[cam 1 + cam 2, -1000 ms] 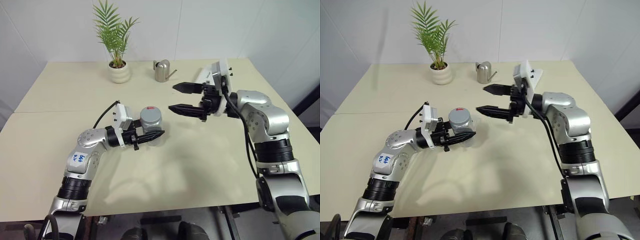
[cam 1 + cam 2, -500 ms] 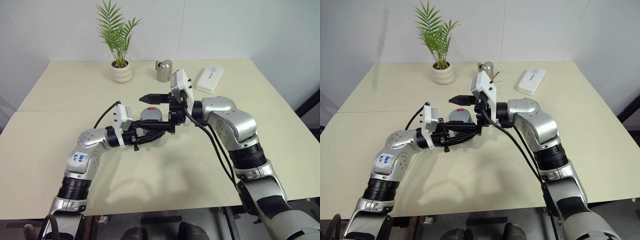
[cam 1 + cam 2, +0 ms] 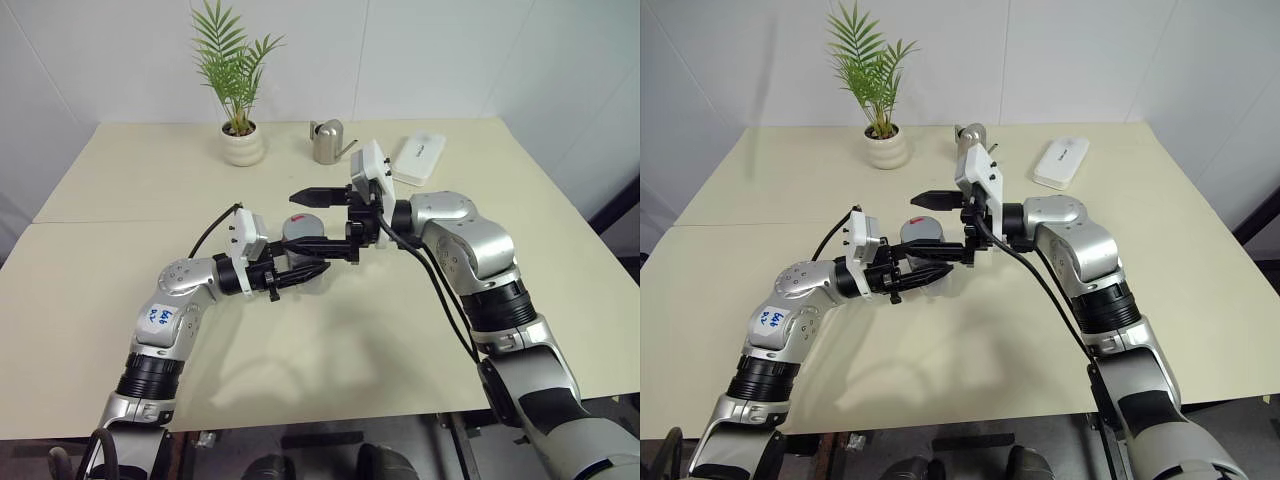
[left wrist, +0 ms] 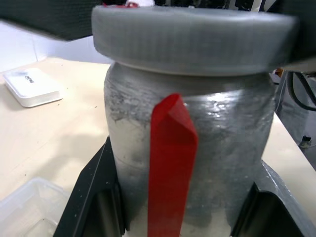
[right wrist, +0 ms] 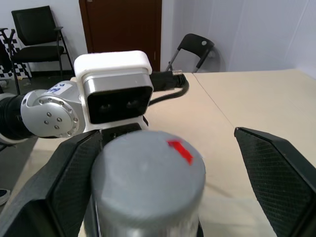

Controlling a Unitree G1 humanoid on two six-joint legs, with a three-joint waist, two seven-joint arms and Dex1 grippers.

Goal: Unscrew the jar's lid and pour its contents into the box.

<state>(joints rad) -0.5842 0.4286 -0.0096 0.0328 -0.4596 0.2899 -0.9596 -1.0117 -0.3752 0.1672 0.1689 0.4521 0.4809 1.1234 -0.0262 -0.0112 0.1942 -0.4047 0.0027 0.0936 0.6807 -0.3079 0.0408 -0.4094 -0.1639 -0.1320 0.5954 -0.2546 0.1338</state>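
My left gripper (image 3: 306,268) is shut on the body of the silvery-grey jar (image 3: 300,248) and holds it upright just above the table. The jar (image 4: 197,143) carries a red strip down its side, and black fingers (image 4: 94,197) press on both flanks. The grey lid (image 5: 148,170) with its red mark sits on top of the jar. My right gripper (image 3: 314,221) reaches in from the right and is open, one finger on each side of the lid (image 3: 300,224). A corner of the clear box (image 4: 22,210) lies on the table below the jar. The contents are hidden.
A potted palm (image 3: 240,142), a shiny steel watering can (image 3: 324,142) and a white flat case (image 3: 419,157) stand along the table's far side. The tan table (image 3: 120,200) spreads wide to the left and in front of the arms.
My right gripper has swung left from beside the jar and now straddles the lid, still open. The left gripper and the jar have stayed in place.
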